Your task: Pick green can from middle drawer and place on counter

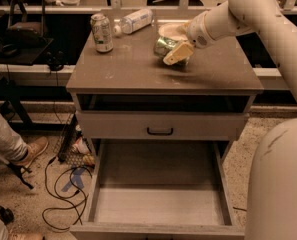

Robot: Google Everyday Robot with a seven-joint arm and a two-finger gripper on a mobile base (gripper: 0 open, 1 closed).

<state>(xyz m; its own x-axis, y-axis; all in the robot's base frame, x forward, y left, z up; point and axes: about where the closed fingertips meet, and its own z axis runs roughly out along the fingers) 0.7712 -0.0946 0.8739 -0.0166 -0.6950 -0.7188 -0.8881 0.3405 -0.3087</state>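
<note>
The green can (164, 46) is small and shiny, beside the open pale fingers (178, 53) of my gripper (171, 50). The gripper is open beside it just above the counter (138, 74), toward the back right of the top. My white arm reaches in from the upper right. The middle drawer (158, 204) stands pulled out wide below, its pale bottom bare.
A taller whitish-green can (102, 32) stands at the counter's back left. A plastic bottle (135, 20) lies on its side at the back. A pale bowl (174, 30) sits behind the gripper. A shut drawer with a black handle (160, 131). Cables and a person's shoe (33, 149) lie on the floor at left.
</note>
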